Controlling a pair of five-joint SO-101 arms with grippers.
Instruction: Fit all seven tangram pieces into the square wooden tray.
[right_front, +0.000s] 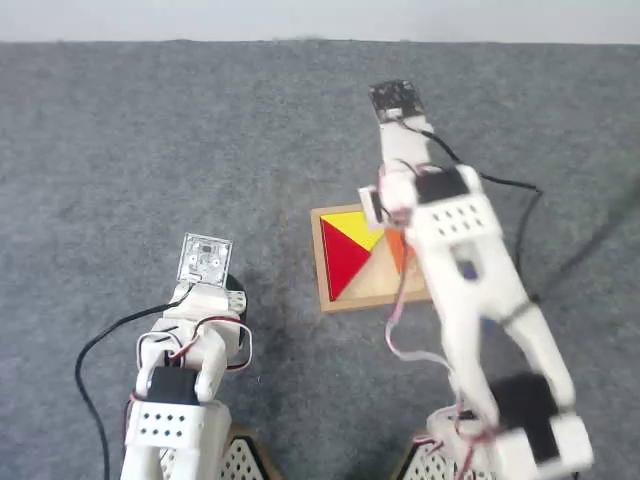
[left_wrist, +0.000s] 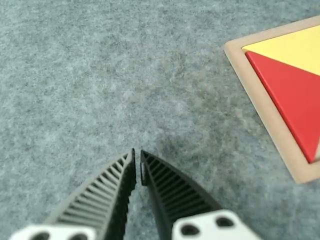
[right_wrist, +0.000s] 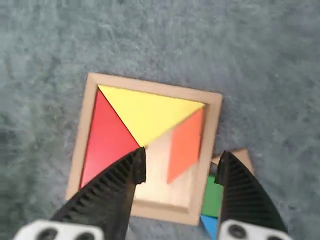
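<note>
The right gripper (right_wrist: 181, 157) is hovering over the square wooden tray (right_wrist: 155, 85), its fingers spread open and gripping nothing; the tray is lying on the grey table (left_wrist: 100, 75), holding a yellow triangle (right_wrist: 150, 112), a red triangle (right_wrist: 105, 142) and an orange piece (right_wrist: 185, 145); a green piece (right_wrist: 212, 197) and a blue piece (right_wrist: 210, 225) are lying just outside one edge; the left gripper (left_wrist: 137, 152) is hanging above the table near the tray, fingers closed, empty.

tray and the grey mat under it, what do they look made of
The tray looks like light, unvarnished wood: pale tan, matte, no shine. The mat seems to be felt or low-pile carpet: grey, with a fuzzy, mottled fibre texture.
</note>
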